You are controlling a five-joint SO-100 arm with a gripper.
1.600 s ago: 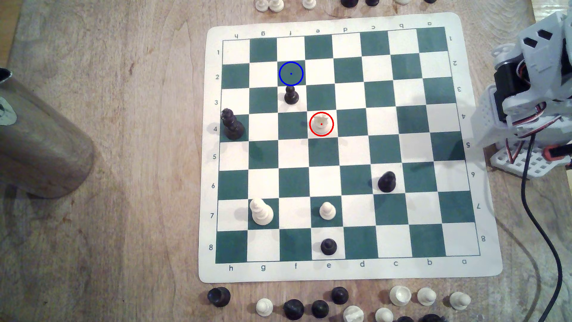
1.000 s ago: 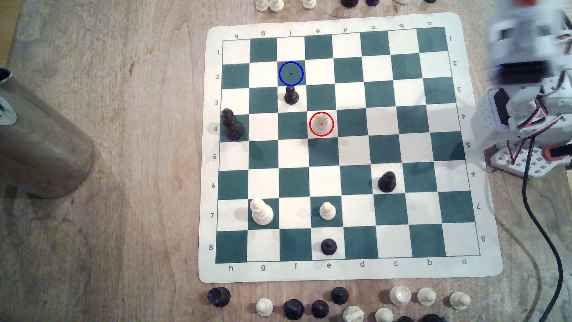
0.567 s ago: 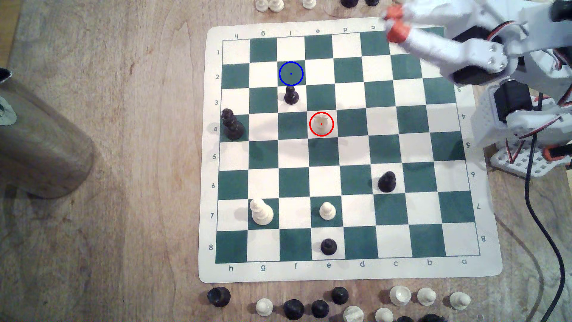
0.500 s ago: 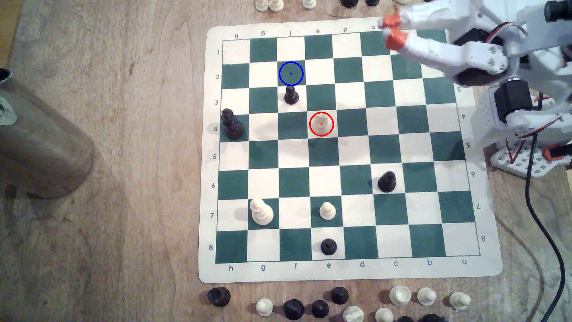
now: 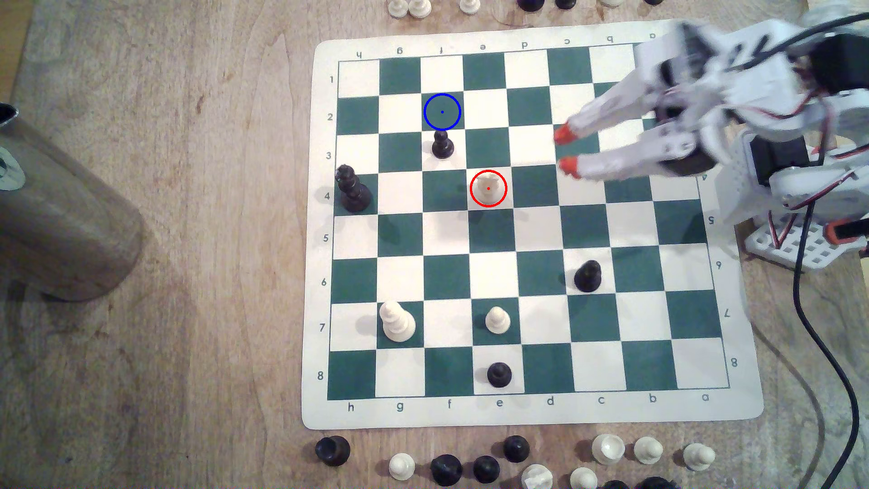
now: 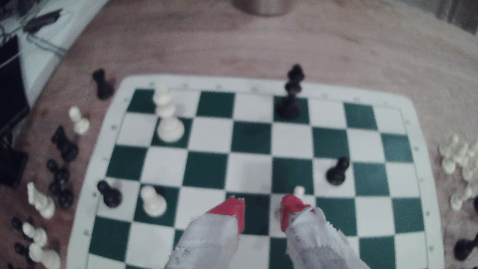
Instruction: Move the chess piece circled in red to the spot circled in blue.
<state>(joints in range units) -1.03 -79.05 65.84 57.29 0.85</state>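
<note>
Hand (image 5: 565, 150) empty, fingers apart, short of rook (image 5: 488, 187).
Rook upright inside red ring, toward exterior view's left and slightly lower from hand; blue-ringed square (image 5: 442, 112) farther left beyond rook.

A worn light-brown wooden table (image 5: 164, 376) carries a green-and-white roll-up chess mat (image 5: 531, 414). Beside the mat's lower edge in the exterior view stands a loose row of black and cream captured pieces (image 5: 517, 458) on the wood, and more spare pieces (image 5: 470, 5) beyond its upper edge. A brown cylinder-shaped container (image 5: 61, 221) stands at the exterior view's left, the white perforated robot base (image 5: 794, 249) at its right.
</note>
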